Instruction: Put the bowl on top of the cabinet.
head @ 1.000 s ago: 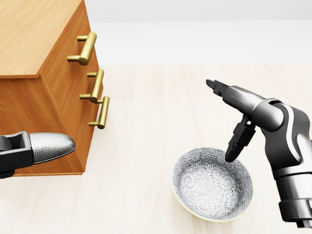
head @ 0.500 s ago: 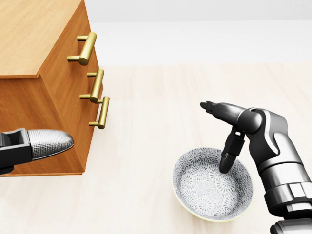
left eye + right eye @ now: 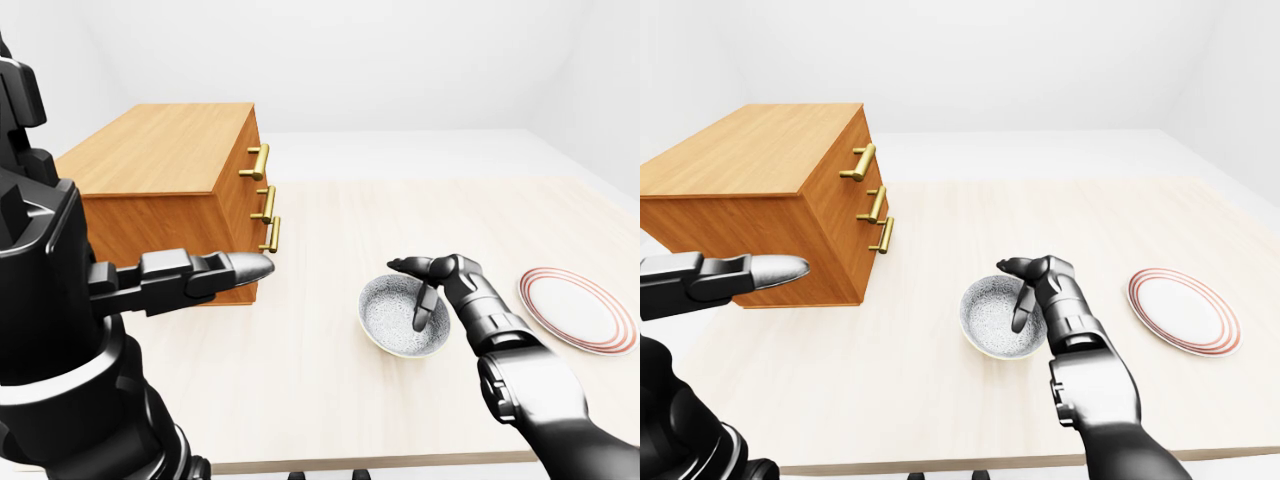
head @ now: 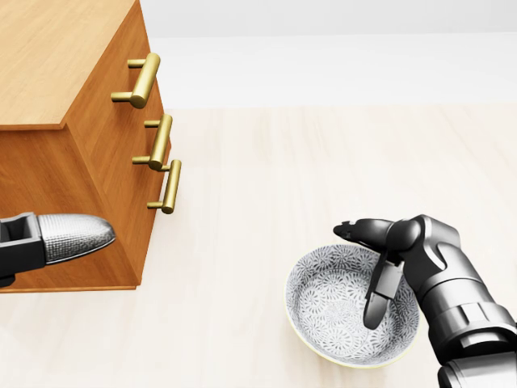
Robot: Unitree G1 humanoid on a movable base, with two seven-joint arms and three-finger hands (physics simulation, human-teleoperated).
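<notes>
Fingers, right hand (image 4: 408,242): spread apart and closed on nothing; one dark finger (image 4: 376,297) hangs down inside the bowl, near its right wall; another reaches out to the left above the bowl's far rim; whether either touches the bowl I cannot tell
Fingers, left hand (image 3: 190,278): stretched out straight, pointing right in the left-eye view; holding nothing; hovering by the near face of the cabinet, well apart from the bowl
Bowl: round grey-and-white patterned ceramic bowl (image 4: 327,315); upright on the table, near and right of the cabinet, with a clear gap between them; not on the cabinet top
Cabinet: orange-brown wooden cabinet (image 3: 160,215); stands on the left part of the table; flat top bare
Handles: three brass bar handles (image 4: 145,79) one under the other on the cabinet's right-facing side
Table: pale wooden table (image 4: 258,178); carries the cabinet, the bowl and a plate
Plate: white round plate with red rings (image 3: 578,310); lies flat to the right of the bowl and of the right hand, apart from both
</notes>
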